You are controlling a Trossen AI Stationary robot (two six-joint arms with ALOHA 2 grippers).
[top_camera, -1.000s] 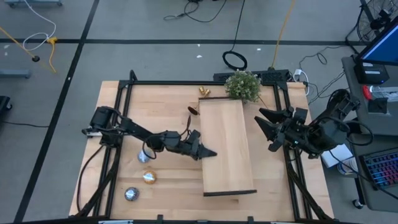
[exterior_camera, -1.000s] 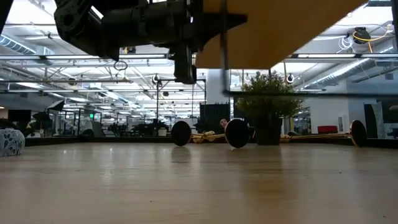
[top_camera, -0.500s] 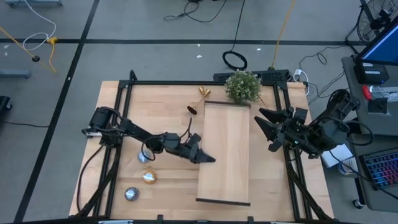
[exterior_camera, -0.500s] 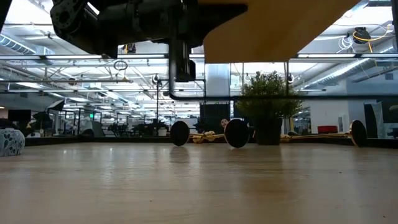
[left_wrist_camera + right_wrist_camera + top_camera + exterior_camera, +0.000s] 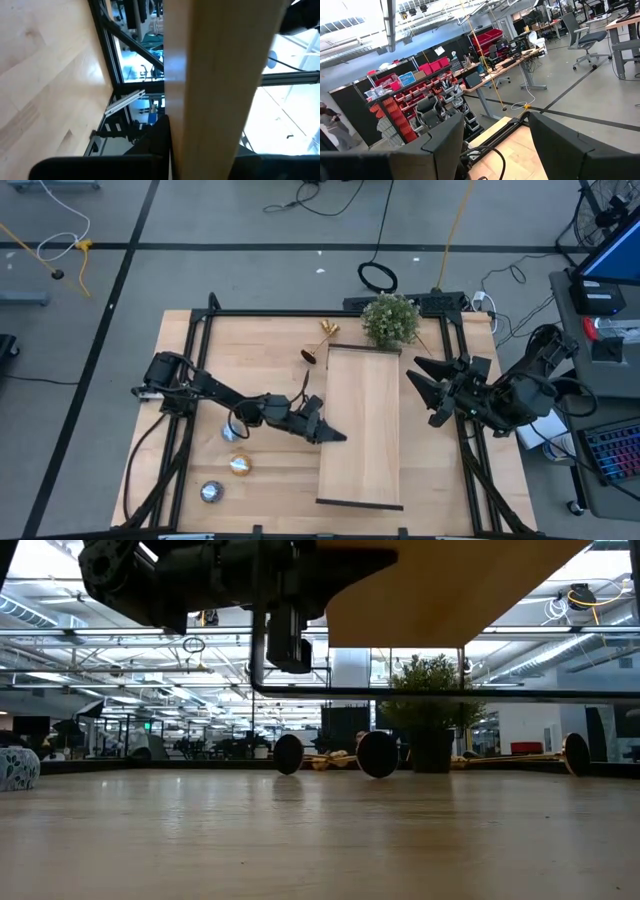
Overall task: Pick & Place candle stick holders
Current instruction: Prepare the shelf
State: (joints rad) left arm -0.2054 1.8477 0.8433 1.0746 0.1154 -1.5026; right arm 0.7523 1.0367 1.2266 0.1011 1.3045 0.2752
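My left gripper [image 5: 328, 432] is shut on a long wooden board with a dark rim [image 5: 362, 425], held above the table's middle. In the low view the board [image 5: 450, 590] hangs high over the table. Three gold candle stick holders lie on their sides near the far edge, their round bases facing the low view [image 5: 290, 753] [image 5: 378, 753] [image 5: 575, 753]. The high view shows one of them [image 5: 318, 345] beside the board's far left corner. My right gripper [image 5: 420, 385] is open and empty, off the board's right side. My left gripper pinches the board's left long edge [image 5: 200, 145] between its two fingers, a little nearer than the middle of its length. The fingers come roughly level from the table's left, across that edge. The board is lifted clear of the table and lies about level.
A green potted plant [image 5: 390, 318] stands at the far edge beyond the board. Three round tealight discs [image 5: 232, 430] [image 5: 240, 465] [image 5: 211, 492] lie at the near left. A black frame [image 5: 300, 313] runs around the table.
My left gripper has swung the held board: its near end has gone toward the table's left and near edge, so its long sides now run nearly straight from far to near. The board stays clear of the table, and it has kept still in the last half second.
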